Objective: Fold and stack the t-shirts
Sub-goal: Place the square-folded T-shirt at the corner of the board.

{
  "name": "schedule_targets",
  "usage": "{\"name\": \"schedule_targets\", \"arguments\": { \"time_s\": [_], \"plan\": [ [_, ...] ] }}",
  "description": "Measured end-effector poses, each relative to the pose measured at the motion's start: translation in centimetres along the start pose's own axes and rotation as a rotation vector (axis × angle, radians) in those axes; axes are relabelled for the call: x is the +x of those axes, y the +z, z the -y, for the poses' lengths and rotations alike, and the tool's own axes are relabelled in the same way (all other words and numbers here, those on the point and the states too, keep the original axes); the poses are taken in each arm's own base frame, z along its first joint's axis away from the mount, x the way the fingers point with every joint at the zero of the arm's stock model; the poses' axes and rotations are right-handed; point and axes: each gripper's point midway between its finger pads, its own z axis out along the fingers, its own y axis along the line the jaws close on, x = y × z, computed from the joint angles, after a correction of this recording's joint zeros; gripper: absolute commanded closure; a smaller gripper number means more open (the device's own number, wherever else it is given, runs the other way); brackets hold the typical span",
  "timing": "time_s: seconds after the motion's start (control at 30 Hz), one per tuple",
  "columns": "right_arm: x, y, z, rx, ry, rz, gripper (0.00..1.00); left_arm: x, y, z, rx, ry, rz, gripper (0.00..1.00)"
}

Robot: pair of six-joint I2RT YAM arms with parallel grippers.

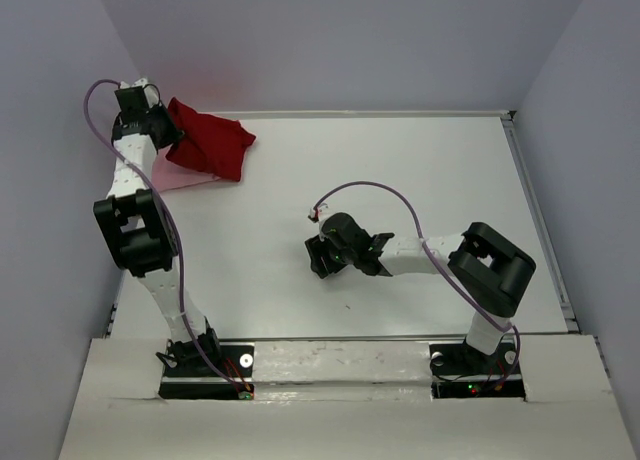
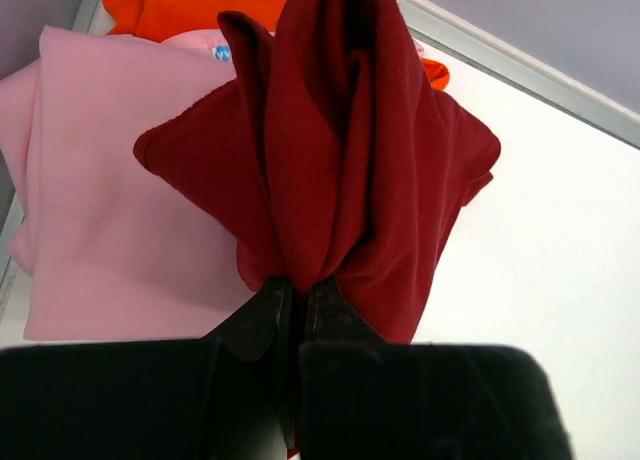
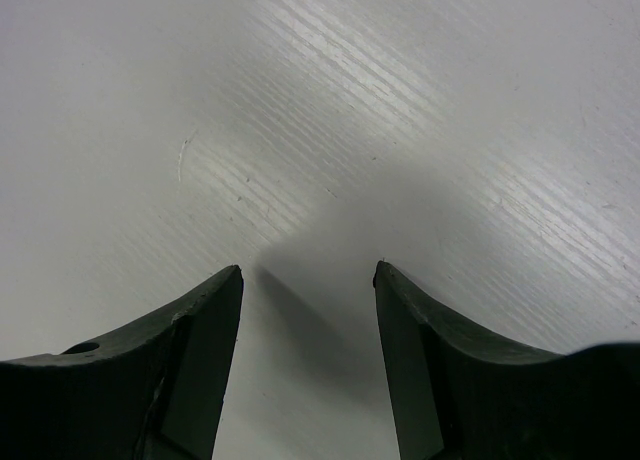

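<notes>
A dark crimson t-shirt hangs bunched at the table's far left corner, pinched in my left gripper, which is shut on it. Under it lies a light pink t-shirt, folded flat. Behind that peeks an orange-red t-shirt. My right gripper hovers open over the bare table middle, with nothing between its fingers.
The white table is bordered by a raised rim at the far edge and the right side. Grey walls close in on the left, back and right. A purple cable loops over each arm.
</notes>
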Motion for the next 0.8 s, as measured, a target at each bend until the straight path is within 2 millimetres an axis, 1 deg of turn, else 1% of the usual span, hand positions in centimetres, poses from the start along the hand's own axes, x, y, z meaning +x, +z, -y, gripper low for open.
{"name": "schedule_targets", "arguments": {
  "time_s": [0.1,0.17,0.2,0.33,0.37,0.43,0.47,0.5,0.53,0.57,0.63,0.67,0.7,0.73,0.8],
  "plan": [
    [0.0,0.0,0.0,0.0,-0.002,0.0,0.39,0.1,0.3,-0.6,-0.02,-0.004,0.0,1.0],
    [0.0,0.0,0.0,0.0,-0.004,0.0,0.39,0.2,0.7,-1.7,-0.049,-0.013,-0.005,1.0],
    [0.0,0.0,0.0,0.0,-0.004,0.0,0.39,0.6,1.3,-3.2,-0.085,-0.026,-0.015,1.0],
    [0.1,0.0,0.1,0.001,-0.007,-0.003,0.39,1.9,2.5,-5.8,-0.157,-0.05,-0.043,1.0],
    [0.1,0.0,0.1,0.001,-0.007,-0.004,0.39,2.1,2.8,-6.6,-0.185,-0.056,-0.048,0.95],
    [0.1,-0.1,0.1,0.002,-0.007,-0.005,0.39,2.5,3.2,-7.8,-0.241,-0.06,-0.054,0.92],
    [0.2,-0.1,0.1,0.002,-0.007,-0.007,0.39,2.4,3.2,-8.2,-0.26,-0.061,-0.052,0.79],
    [0.2,-0.2,0.0,0.001,-0.007,-0.008,0.39,2.4,3.4,-8.7,-0.289,-0.06,-0.052,0.71],
    [0.2,-0.2,0.0,0.002,-0.007,-0.01,0.39,2.3,3.4,-8.9,-0.302,-0.064,-0.046,0.65],
    [0.3,-0.2,0.0,0.002,-0.008,-0.011,0.39,2.2,3.5,-9.3,-0.325,-0.062,-0.044,0.53],
    [0.3,-0.3,0.0,0.002,-0.008,-0.013,0.39,1.9,3.5,-9.8,-0.351,-0.062,-0.035,0.36],
    [0.4,-0.3,0.0,0.002,-0.008,-0.014,0.39,1.7,3.5,-10.2,-0.368,-0.061,-0.031,0.25],
    [0.3,-0.3,0.0,0.002,-0.008,-0.014,0.39,1.7,3.5,-10.4,-0.379,-0.062,-0.028,0.17],
    [0.4,-0.3,0.0,0.002,-0.008,-0.015,0.39,1.6,3.4,-10.8,-0.395,-0.064,-0.024,0.03],
    [0.4,-0.3,0.1,0.002,-0.008,-0.015,0.39,1.7,3.4,-11.4,-0.424,-0.068,-0.022,0.03]
  ]
}}
